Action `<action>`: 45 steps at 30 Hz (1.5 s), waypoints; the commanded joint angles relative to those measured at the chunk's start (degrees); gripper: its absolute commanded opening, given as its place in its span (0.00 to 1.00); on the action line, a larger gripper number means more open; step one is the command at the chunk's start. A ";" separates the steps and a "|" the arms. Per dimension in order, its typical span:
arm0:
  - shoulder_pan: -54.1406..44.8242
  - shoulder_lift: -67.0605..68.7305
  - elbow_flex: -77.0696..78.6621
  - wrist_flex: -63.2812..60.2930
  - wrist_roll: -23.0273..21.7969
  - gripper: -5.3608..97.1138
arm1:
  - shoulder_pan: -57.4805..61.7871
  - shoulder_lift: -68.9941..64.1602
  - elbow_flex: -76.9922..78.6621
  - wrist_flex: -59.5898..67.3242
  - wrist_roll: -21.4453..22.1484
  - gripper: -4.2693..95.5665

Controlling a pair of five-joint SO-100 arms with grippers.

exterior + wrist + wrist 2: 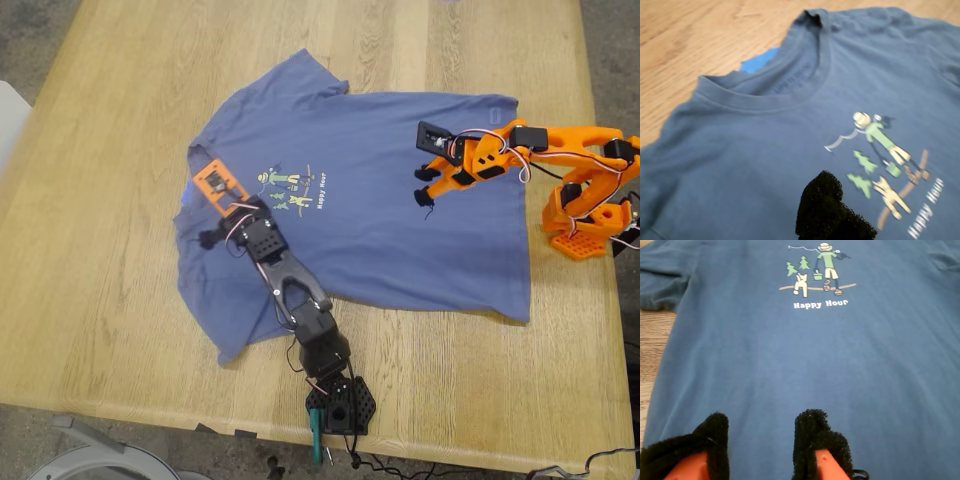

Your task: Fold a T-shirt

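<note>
One T-shirt [400,210], one wooden table [100,200], two arms above it.

In the first wrist view only one dark padded tip of my first claw [832,212] shows, cut by the frame edge, so its spread cannot be told. The black arm [285,275] covers part of the T-shirt [400,230] in the exterior view. The chest print [290,190] there is too small to read.
</note>
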 commanded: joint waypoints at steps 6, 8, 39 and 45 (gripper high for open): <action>-4.92 -7.38 -6.94 -8.17 0.79 0.58 | -2.37 -0.35 1.32 -3.08 0.79 0.24; -5.45 -10.72 -9.23 -9.32 0.97 0.58 | -3.16 -1.58 1.14 -4.31 0.79 0.24; -9.14 -73.74 -101.78 19.25 2.99 0.55 | -6.77 -1.32 7.47 -9.14 1.49 0.23; -6.50 -78.49 -107.14 25.93 2.29 0.50 | -7.03 -1.76 7.03 -8.88 1.67 0.23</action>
